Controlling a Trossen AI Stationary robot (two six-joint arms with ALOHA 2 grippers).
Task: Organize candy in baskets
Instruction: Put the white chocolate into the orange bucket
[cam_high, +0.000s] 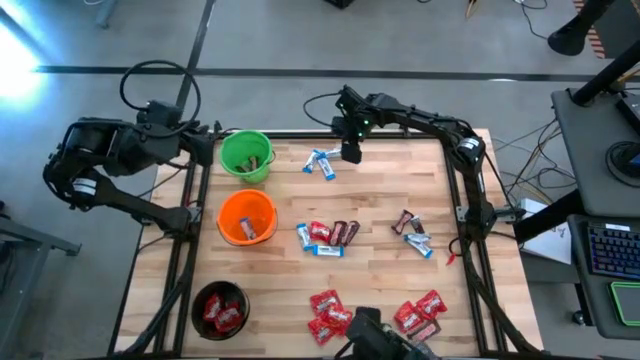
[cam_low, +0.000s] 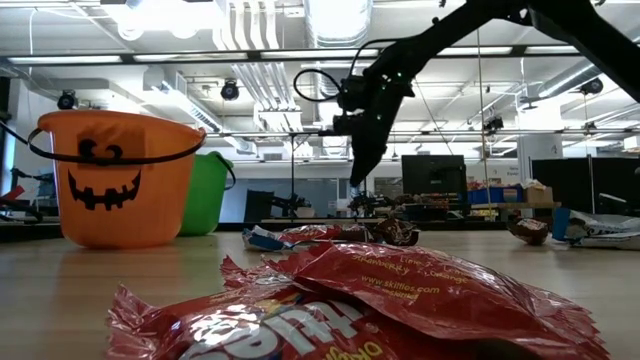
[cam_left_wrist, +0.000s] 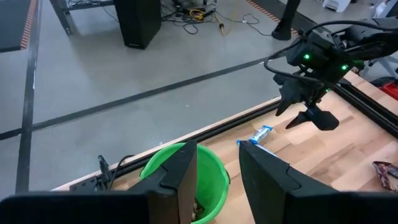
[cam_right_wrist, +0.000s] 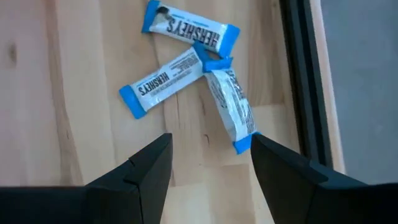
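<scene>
Three blue-and-white candy bars (cam_right_wrist: 186, 68) lie in a loose fan on the wooden table near its far edge (cam_high: 322, 162). My right gripper (cam_right_wrist: 211, 168) hovers open just above them, slanting down, on their right in the high view (cam_high: 351, 153). My left gripper (cam_left_wrist: 217, 177) hangs open and empty above the table's far left corner, next to the green basket (cam_high: 246, 156). The orange basket (cam_high: 246, 217) and the black basket (cam_high: 220, 308) stand along the left edge, each with candy inside. More candy lies in a mixed cluster (cam_high: 328, 236), another to its right (cam_high: 412, 232), and in red heaps (cam_high: 330, 315) (cam_high: 420, 312) near the front.
Black frame rails (cam_high: 468, 215) run along the table's left, right and far edges. A dark camera mount (cam_high: 375, 335) sits at the near edge between the red heaps. Bare wood shows in the middle of the table (cam_high: 385, 185).
</scene>
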